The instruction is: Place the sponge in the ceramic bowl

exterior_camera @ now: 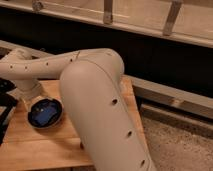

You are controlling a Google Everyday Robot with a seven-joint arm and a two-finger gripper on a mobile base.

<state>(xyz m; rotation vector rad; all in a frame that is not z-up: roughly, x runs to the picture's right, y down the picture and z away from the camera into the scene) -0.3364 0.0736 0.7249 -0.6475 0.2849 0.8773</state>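
Note:
The ceramic bowl point(33, 120), dark and glossy, sits on the left part of the wooden table point(50, 150). Inside it lies the blue sponge point(46, 116), flat and apart from the arm. My pale arm point(95, 105) reaches from the lower middle up and to the left, and its wrist point(27, 90) hangs just above and left of the bowl. My gripper point(6, 107) shows as pale fingers under the wrist, at the upper left rim of the bowl.
The wooden table ends at its right edge near a speckled floor point(175, 145). A dark wall with a pale ledge point(170, 95) runs behind. A railing with metal posts point(107, 12) crosses the top.

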